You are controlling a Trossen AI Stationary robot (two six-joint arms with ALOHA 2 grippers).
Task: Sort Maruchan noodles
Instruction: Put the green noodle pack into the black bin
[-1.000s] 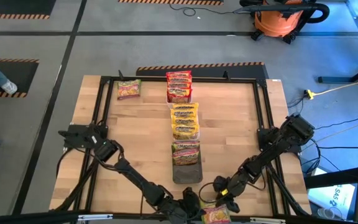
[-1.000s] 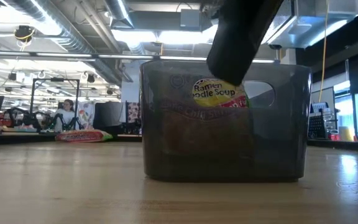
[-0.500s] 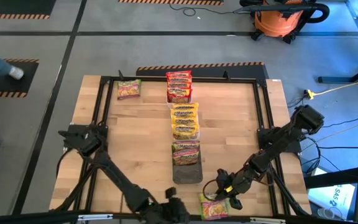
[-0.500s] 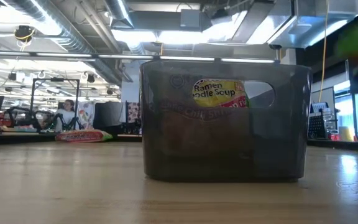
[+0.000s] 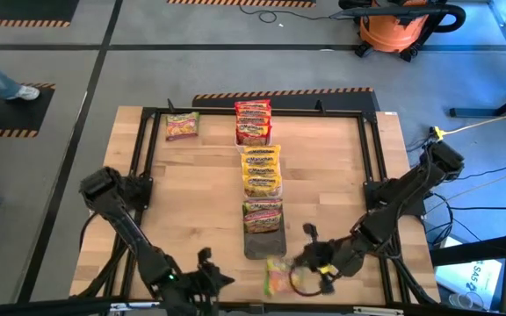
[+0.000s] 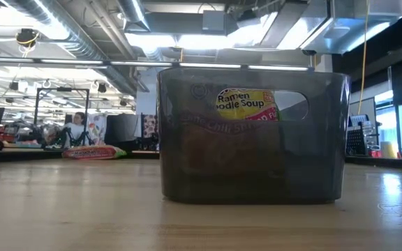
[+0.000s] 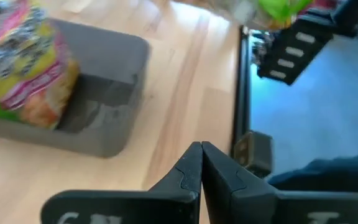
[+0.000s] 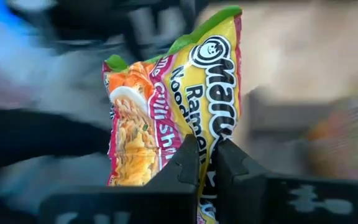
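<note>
The right gripper (image 8: 205,163) is pinched tight on a green-and-pink noodle packet (image 5: 277,274), which stands up long-ways between its fingers. It hangs over the table, just inside the near edge. The dark tray (image 5: 264,241) sits close by, toward 11 o'clock from the packet, so I think the packet goes there next. The right arm is much nearer to it. That tray already holds matching green-and-pink packets (image 5: 263,214). Past it, toward 12 o'clock, stand the yellow packets (image 5: 261,169) and then the red packets (image 5: 253,121). One loose packet (image 5: 183,125) lies far off at 11 o'clock. The left gripper (image 7: 201,163) is closed and holds nothing, near the table's front edge.
</note>
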